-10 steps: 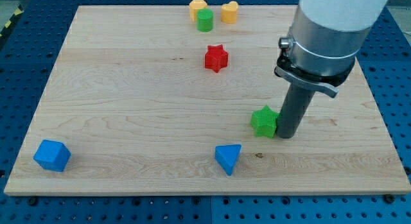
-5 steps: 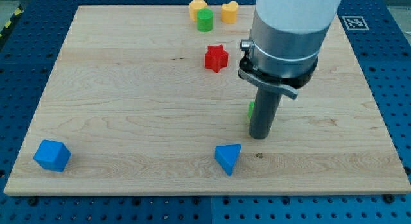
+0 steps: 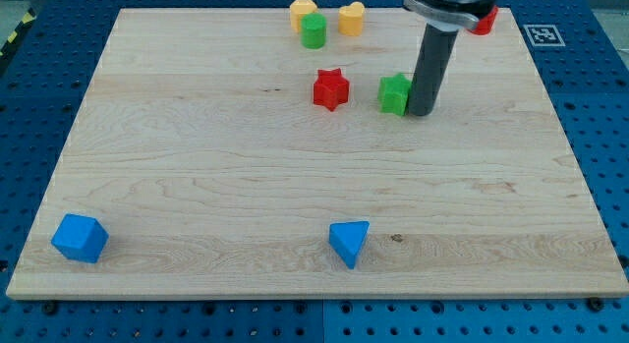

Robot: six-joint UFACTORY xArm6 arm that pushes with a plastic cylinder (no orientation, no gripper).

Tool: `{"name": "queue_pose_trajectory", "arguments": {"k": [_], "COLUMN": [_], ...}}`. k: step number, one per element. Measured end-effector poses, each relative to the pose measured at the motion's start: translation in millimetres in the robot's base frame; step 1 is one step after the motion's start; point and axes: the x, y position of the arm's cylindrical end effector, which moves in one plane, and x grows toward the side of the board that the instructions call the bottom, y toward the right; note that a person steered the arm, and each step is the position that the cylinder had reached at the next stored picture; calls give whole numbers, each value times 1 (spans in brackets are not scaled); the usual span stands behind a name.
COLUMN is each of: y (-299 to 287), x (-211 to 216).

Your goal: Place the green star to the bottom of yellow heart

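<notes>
Camera view shows my tip (image 3: 423, 112) planted on the wooden tabletop (image 3: 197, 176), in its upper right part. I carry no pincer at all, only a straight dark rod, so nothing is gripped and there is no opening to report. The green star (image 3: 395, 93) sits right against the rod's left side, touching it or very nearly so; part of the star's right edge is hidden behind the rod. Further to the view's left of my tip, apart from the green star by a small gap, stands the red star (image 3: 331, 89). Up and to the left of my tip, near the tabletop's top edge, is the yellow heart (image 3: 351, 19), so the green star lies below it and a little to the right. Left of the heart stands the green cylinder (image 3: 314, 31), and touching it from the upper left is a yellow block (image 3: 303, 11) whose exact shape I cannot make out. A red block (image 3: 483, 22) peeks out just to the right of my arm at the top edge, mostly hidden. Well below my tip, near the bottom edge, lies the blue triangular block (image 3: 350, 243), and far off at the bottom left corner sits the blue cube-like block (image 3: 79, 237).
</notes>
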Motion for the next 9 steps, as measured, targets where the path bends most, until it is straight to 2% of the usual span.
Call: {"name": "queue_pose_trajectory", "arguments": {"k": [1,3,5,6,8,9], "y": [-15,-27,-45,-59,-65,-86], "x": [-6,19,-49,-62,-38,-47]}}
